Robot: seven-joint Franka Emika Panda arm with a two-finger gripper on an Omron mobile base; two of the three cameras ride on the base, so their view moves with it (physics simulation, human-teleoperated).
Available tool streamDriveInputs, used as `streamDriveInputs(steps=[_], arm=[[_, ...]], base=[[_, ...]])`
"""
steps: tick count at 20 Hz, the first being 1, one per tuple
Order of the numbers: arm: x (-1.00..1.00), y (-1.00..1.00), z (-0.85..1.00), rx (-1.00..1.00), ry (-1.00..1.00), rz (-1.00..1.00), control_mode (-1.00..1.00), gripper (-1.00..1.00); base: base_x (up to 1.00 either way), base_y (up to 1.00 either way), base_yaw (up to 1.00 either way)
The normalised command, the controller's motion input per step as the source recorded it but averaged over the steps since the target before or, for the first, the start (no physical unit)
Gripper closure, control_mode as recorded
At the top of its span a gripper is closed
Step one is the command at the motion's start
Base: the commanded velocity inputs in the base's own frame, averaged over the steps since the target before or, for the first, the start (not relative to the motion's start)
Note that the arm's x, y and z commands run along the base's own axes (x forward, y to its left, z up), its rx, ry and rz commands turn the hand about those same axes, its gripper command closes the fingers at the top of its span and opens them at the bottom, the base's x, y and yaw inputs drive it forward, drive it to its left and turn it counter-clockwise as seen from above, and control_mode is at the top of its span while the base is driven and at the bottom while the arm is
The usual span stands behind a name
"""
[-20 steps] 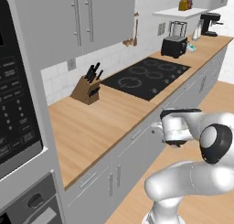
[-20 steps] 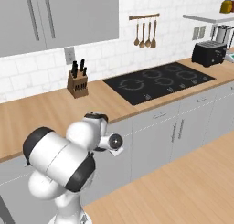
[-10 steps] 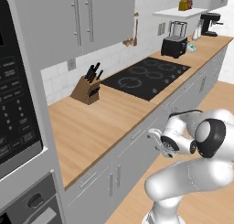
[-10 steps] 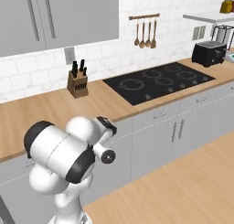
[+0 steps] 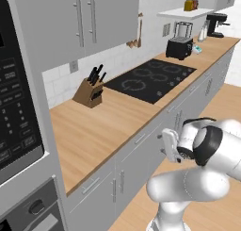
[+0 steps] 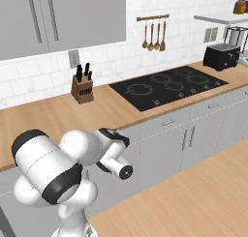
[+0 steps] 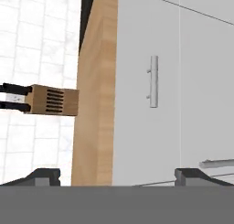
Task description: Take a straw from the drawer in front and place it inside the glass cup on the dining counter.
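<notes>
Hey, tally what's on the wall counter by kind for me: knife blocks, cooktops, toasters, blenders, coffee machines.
knife block: 1
cooktop: 1
toaster: 1
blender: 1
coffee machine: 1
Total: 5

No text can be read

The microwave (image 5: 16,107) at the left edge of the left base view has a dark control panel with small white marks like digits and button labels, but they are too blurred to read; no other label, brand or sign is seen.
</notes>
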Motion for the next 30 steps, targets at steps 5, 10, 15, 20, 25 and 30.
streamDriveInputs(steps=[5, 10, 15, 20, 25, 30], arm=[[0.32, -0.41, 0.23, 0.20, 0.05, 0.16, -1.00, -1.00], [0.29, -0.01, -0.35, 0.04, -0.03, 0.05, -1.00, -1.00], [0.33, 0.00, -0.43, 0.00, 0.00, 0.00, -1.00, -1.00], [0.38, 0.05, -0.45, 0.00, -0.03, 0.00, -1.00, -1.00], [0.40, 0.15, -0.27, 0.00, -0.01, 0.00, -1.00, -1.00], [0.41, 0.30, -0.22, 0.00, 0.00, 0.00, -1.00, -1.00]], base=[[0.00, 0.00, 0.00], [0.00, 0.00, 0.00], [0.00, 0.00, 0.00], [0.00, 0.00, 0.00], [0.00, 0.00, 0.00], [0.00, 0.00, 0.00]])
